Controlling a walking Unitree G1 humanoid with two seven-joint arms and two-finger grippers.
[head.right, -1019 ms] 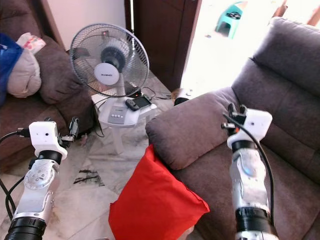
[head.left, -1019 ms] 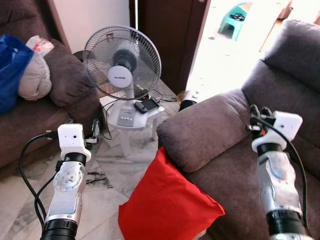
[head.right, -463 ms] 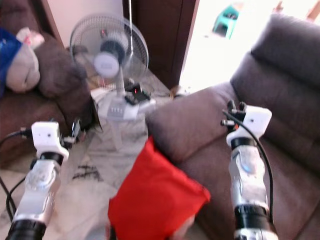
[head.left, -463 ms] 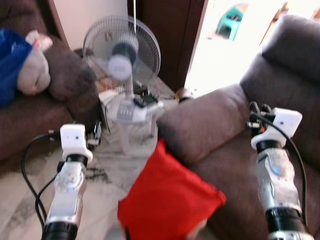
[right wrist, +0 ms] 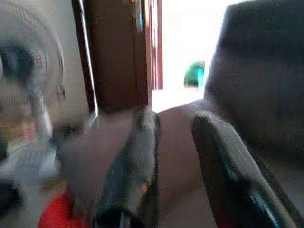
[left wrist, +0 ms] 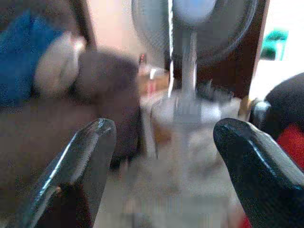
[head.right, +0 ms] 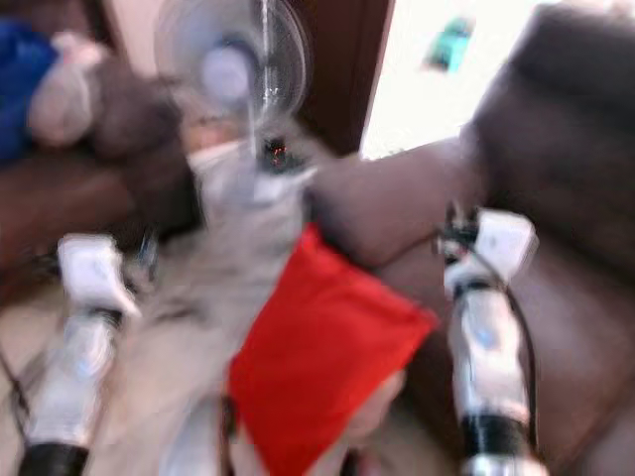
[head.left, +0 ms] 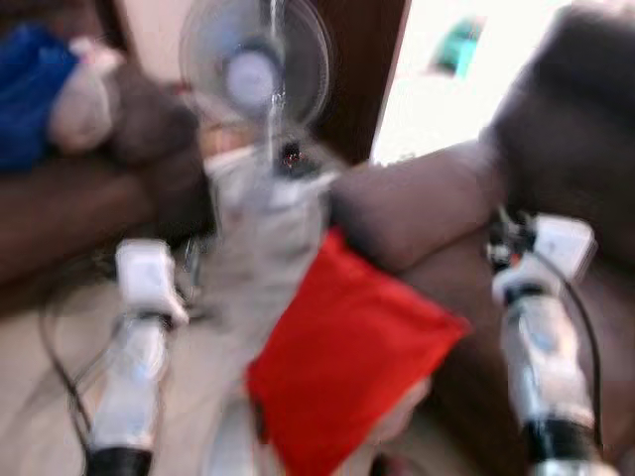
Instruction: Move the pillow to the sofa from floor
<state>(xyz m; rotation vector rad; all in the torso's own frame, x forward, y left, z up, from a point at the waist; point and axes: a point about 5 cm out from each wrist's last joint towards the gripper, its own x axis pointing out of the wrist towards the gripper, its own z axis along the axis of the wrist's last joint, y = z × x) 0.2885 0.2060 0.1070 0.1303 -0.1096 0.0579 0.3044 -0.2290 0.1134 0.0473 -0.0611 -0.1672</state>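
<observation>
1. Leaning against the front of the sofa (head.left: 437, 213), the red pillow (head.left: 347, 362) stands on a lower corner near the floor (head.left: 40, 377), its top corner touching the armrest; the head views are blurred.
2. Running from that top corner down toward the robot, its long axis slants away from the sofa seat.
3. Both grippers are raised to either side of the pillow, apart from it: the left gripper (left wrist: 161, 156) on the side away from the sofa, fingers wide and empty; the right gripper (right wrist: 173, 142) over the sofa seat, fingers narrowly parted and empty.
4. Neither looks clearly nearer; beyond the pillow stands a fan (head.left: 256, 69).
</observation>
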